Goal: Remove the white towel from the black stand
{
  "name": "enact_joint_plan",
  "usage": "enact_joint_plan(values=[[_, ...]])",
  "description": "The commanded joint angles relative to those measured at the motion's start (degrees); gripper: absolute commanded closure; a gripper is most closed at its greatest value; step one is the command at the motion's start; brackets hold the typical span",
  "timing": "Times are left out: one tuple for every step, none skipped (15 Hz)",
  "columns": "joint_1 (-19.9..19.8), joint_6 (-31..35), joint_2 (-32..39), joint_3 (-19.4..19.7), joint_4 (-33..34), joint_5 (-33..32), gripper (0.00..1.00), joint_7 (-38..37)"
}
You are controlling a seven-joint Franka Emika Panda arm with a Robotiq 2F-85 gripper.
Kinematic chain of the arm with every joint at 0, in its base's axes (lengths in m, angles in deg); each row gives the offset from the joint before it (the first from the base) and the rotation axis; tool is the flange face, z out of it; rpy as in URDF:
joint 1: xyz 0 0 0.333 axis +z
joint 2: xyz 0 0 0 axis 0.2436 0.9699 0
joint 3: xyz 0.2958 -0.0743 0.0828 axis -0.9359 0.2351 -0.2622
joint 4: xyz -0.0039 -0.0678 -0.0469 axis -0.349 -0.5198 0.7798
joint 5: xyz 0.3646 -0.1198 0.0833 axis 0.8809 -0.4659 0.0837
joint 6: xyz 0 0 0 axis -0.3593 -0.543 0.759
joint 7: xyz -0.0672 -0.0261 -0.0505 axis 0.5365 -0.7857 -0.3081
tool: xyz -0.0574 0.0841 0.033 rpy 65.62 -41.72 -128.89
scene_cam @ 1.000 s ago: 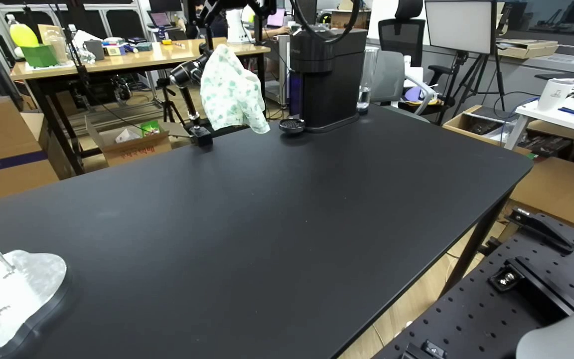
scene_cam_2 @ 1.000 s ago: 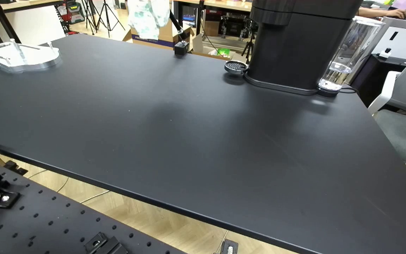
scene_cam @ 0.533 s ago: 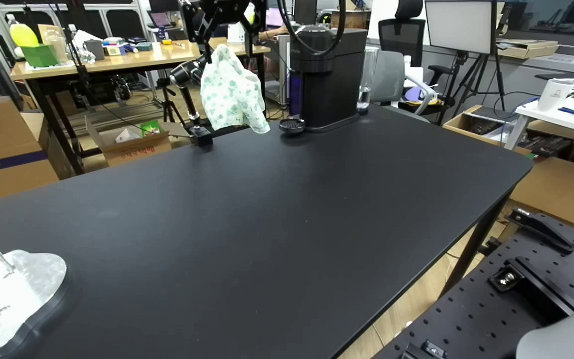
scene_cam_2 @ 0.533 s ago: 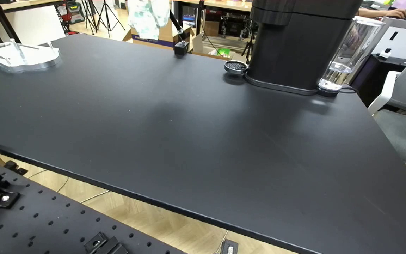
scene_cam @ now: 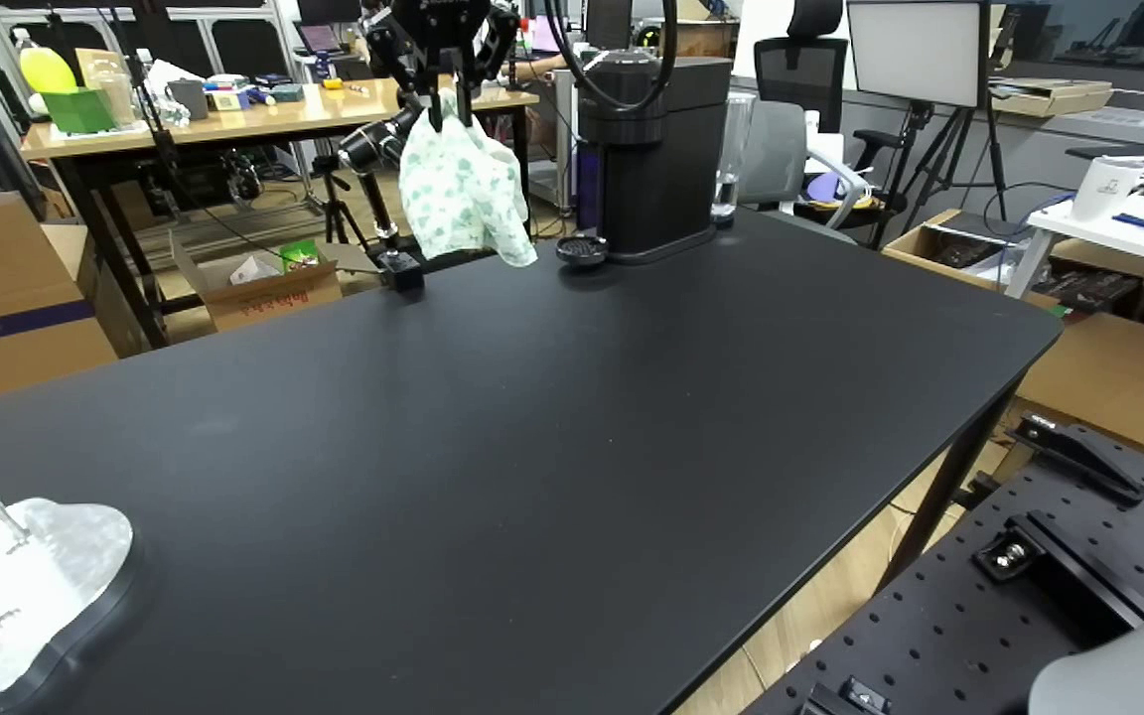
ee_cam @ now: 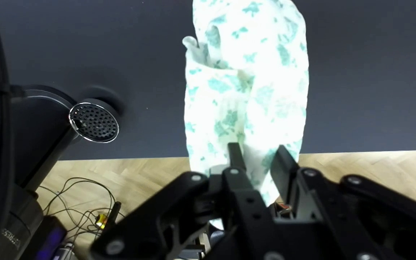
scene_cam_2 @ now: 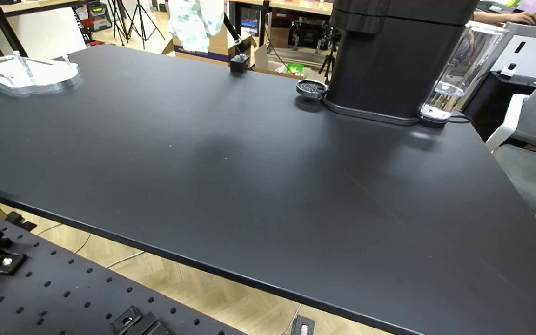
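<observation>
Towel (scene_cam: 463,194) is up on the stand (scene_cam: 363,149), so I'd guess we're right at the grab. Next the gripper (scene_cam: 450,121) should close, then lift so the towel clears. Fingers (ee_cam: 236,156) are part-way apart with towel showing between them, no pinch that I can see. Towel's white, green leafy print, hanging in loose folds by the far edge of the table (scene_cam: 572,447), left of the coffee maker (scene_cam: 651,164)

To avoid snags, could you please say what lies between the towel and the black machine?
The wrist view shows a round perforated tray and black tabletop there.
</observation>
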Motion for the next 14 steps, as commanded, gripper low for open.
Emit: enact_joint_plan(values=[[1.1,-2.1,0.7,0.8,1.9,3.4,1.00,1.9],[1.1,-3.0,0.7,0.7,1.9,4.7,1.00,2.5],[1.1,-4.3,0.6,0.6,2.0,6.0,1.00,3.1],[1.5,-4.6,-4.1,-0.1,-3.1,8.4,1.00,3.8],[1.8,-6.6,-5.7,-0.1,-4.8,8.6,1.00,3.1],[2.1,-8.2,-7.3,-0.4,-6.5,9.7,1.00,3.4],[2.5,-10.3,-9.5,-0.8,-8.8,10.7,1.00,3.5],[2.9,-12.0,-11.5,-1.3,-10.9,11.5,1.00,3.4],[3.4,-13.6,-13.5,-1.9,-13.1,11.4,1.00,2.7],[3.7,-15.0,-15.3,-2.5,-15.0,11.4,1.00,2.3],[4.2,-16.0,-17.6,-3.5,-17.5,10.9,1.00,1.1],[4.6,-17.1,-19.4,-4.3,-19.4,10.9,1.00,0.7],[4.8,-17.7,-21.1,-5.2,-21.3,10.7,1.00,-0.2],[4.8,-17.8,-22.5,-6.1,-23.2,10.2,1.00,-1.4]])
